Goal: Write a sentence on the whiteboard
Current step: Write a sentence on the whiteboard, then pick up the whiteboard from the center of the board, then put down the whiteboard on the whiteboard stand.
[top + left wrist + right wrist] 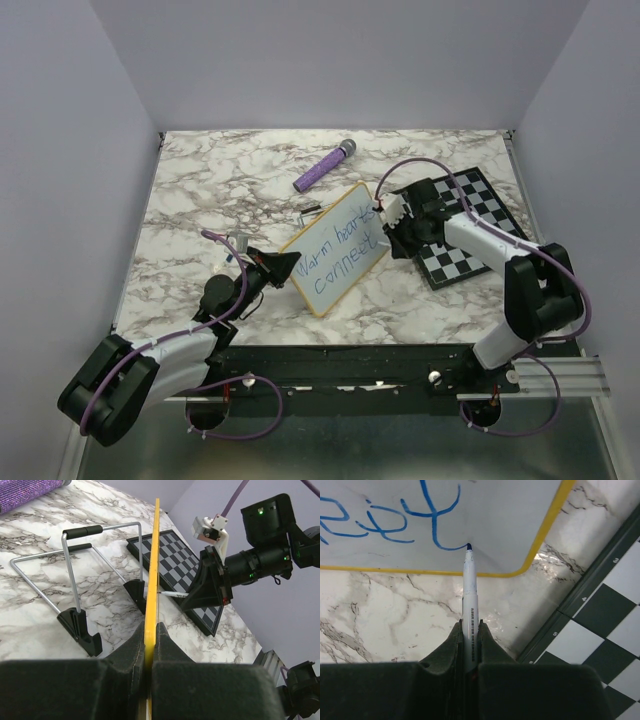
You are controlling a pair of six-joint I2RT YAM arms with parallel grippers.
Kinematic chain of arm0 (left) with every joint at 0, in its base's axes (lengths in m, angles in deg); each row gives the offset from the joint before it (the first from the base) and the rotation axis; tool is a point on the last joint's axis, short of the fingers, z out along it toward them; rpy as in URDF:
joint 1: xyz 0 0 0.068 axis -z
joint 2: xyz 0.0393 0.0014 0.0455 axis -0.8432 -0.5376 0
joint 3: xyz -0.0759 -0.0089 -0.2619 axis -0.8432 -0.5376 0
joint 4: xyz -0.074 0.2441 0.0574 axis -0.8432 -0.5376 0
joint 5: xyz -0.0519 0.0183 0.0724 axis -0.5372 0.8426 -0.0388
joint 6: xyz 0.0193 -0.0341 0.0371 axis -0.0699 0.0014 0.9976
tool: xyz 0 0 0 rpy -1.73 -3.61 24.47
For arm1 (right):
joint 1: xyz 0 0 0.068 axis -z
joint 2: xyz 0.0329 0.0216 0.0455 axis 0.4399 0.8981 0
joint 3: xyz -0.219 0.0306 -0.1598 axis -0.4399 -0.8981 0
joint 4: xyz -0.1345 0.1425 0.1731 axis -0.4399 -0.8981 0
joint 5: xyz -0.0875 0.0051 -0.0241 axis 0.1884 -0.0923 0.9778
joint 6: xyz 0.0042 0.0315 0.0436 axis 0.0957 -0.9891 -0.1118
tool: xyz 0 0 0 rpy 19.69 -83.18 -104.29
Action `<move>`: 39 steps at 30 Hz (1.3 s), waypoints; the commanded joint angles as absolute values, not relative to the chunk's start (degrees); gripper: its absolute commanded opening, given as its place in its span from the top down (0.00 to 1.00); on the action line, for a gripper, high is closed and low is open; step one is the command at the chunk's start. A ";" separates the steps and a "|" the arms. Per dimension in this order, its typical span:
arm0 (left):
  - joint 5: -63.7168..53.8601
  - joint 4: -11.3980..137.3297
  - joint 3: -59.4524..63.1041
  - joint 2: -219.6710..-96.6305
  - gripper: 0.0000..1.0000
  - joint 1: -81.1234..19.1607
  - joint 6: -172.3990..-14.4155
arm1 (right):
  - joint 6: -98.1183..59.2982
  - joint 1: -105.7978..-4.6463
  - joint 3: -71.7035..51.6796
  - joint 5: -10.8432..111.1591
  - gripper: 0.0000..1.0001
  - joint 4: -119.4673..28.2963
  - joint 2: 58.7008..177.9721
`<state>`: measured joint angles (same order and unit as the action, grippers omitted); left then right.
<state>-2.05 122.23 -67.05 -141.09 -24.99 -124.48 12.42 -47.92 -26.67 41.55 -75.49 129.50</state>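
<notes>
Ok, quick status. L gripper [149, 636] is clamped on the yellow frame of the whiteboard [156, 550], jaws pressed on both faces of the rim. From that wrist cam the board runs edge-on straight ahead of the fingers. Left of that pincer, behind the board, is a wire stand [82, 630] w/ black feet on the marble table [30, 625]. Right of it, on the front side, R gripper [190, 597] points in at the board face. R gripper is squeezed on a marker [469, 595] (white barrel, dark blue tip). Barrel sticks straight out between the fingers, tip touching the board surface just ahead of them, at the bottom curl of the last blue stroke. The sentence [340, 250] reads "Warm hearts" over "connect" in top cam: blue ink, two lines, slanted w/ the board. Board sits between the two pincers, roughly mid-table, L one on its near-left edge, R one at its far-right end. Under and behind R gripper lies the chessboard [470, 225], its dark rim just right of the fingers in R wrist cam. Beyond both pincers lies a purple cylinder [325, 166] w/ grey tip, apart from the board's far edge.
</notes>
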 commanded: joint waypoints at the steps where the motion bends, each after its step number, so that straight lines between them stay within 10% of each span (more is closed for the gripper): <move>1: -4.40 122.56 -68.59 -140.31 1.00 -24.61 -123.31 | 11.84 -46.14 -25.79 40.50 1.00 -73.20 124.20; 39: -30.22 99.18 -33.00 -144.87 1.00 -42.36 -116.11 | 9.38 -24.16 -29.84 5.94 0.99 -78.65 92.98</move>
